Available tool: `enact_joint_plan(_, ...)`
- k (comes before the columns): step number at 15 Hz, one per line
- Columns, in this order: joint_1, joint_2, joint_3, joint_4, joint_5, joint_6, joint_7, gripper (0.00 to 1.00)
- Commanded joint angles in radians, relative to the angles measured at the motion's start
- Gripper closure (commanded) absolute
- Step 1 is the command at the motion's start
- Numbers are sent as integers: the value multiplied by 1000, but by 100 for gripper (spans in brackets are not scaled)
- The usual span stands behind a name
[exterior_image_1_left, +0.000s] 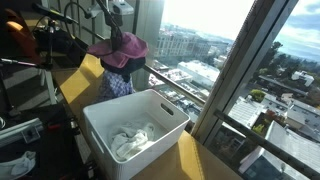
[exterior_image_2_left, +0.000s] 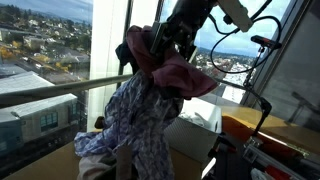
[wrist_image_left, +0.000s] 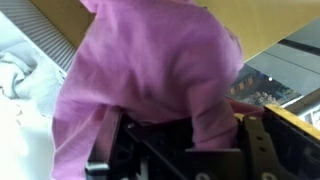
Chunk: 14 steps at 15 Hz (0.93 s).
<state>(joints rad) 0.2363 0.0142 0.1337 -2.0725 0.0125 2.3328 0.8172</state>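
One hand (exterior_image_2_left: 168, 48) pinches a purple cloth (exterior_image_2_left: 178, 72) tight; a checked shirt (exterior_image_2_left: 130, 125) hangs just below it, with a white bin (exterior_image_1_left: 98, 135) nearby.

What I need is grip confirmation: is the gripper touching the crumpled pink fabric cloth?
Touching. Wrist view shows the pink cloth bunched in the shut gripper.

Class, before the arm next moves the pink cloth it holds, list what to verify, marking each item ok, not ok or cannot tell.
1. Pincer shut on the pink fabric cloth: ok.
2. Pink cloth lifted clear of the blue-and-white checked garment below: cannot tell.
3. Pink cloth hanging over the white rectangular plastic bin: not ok, it hangs beside it.
4. Bin open on top, with room above the white cloths inside: ok.
5. Pink cloth free of the window rail: cannot tell.
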Motion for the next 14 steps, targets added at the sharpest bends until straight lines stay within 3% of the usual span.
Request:
enact_joint_plan(1,-57,-168,-8,-6,25,-69,-37,99)
enact_joint_plan(8,-214,-331,-81,121,18,-213,-101,99)
enact_joint_plan(14,-335,-354,-174,351,14,-379,-187,99)
